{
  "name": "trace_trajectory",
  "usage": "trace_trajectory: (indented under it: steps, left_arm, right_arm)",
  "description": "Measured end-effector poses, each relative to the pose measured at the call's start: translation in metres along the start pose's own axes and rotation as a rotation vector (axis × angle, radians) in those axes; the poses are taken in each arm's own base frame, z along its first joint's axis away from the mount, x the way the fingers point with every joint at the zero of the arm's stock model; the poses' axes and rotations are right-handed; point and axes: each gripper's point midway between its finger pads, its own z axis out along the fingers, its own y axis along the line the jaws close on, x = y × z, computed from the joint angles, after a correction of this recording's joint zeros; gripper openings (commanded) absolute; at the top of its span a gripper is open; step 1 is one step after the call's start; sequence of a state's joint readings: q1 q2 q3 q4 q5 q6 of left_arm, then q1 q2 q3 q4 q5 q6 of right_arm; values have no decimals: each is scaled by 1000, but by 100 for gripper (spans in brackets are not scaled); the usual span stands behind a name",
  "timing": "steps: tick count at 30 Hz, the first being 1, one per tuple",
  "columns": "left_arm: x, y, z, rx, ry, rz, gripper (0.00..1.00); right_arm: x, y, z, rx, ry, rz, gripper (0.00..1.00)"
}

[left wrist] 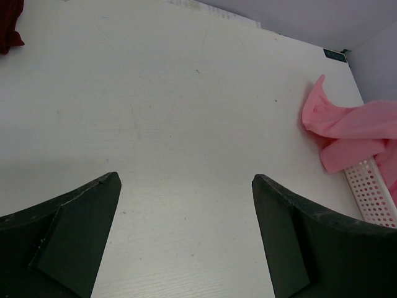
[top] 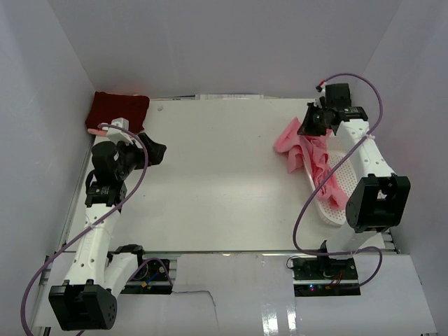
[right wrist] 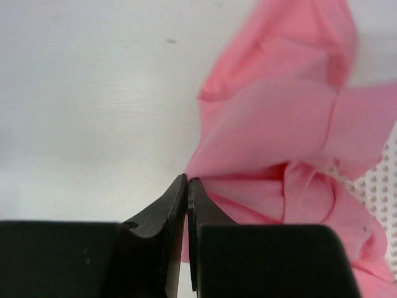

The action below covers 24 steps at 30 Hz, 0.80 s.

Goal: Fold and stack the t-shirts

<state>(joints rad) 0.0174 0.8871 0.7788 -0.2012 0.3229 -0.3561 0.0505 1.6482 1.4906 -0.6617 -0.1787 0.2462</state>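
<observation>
Far-left corner of the counter (top: pixel 217 182): maroon t-shirt (top: pixel 117 110), folded flat. Near it, left gripper (top: pixel 154 150) spread wide, holding nothing. Over on the right, salmon-pink t-shirt (top: pixel 308 150) crumpled, draped across the white mesh basket (top: pixel 336 213). Right gripper (right wrist: pixel 187 183) pressed together, pinching the pink cloth.

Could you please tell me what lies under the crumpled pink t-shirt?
A white perforated plastic basket lies partly beneath the crumpled salmon-pink cloth t-shirt; its covered part and any contents cannot be seen.
</observation>
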Motion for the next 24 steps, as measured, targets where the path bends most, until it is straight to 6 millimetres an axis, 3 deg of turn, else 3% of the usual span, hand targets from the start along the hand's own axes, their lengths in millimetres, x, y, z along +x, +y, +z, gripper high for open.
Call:
trace_trajectory:
  steps: [4, 8, 14, 19, 24]
  left_arm:
    - [0, 0, 0, 0, 0, 0, 98]
    - [0, 0, 0, 0, 0, 0, 98]
    - [0, 0, 0, -1, 1, 0, 98]
    - [0, 0, 0, -1, 1, 0, 98]
    - [0, 0, 0, 0, 2, 0, 98]
  right_arm:
    - [-25, 95, -30, -203, -81, -175, 8]
    - [-16, 174, -65, -382, -95, -317, 8]
    - [-8, 236, -115, -574, -105, -432, 8]
    - [25, 283, -145, -762, -49, -516, 8]
    - [51, 313, -166, -904, 11, -576, 8]
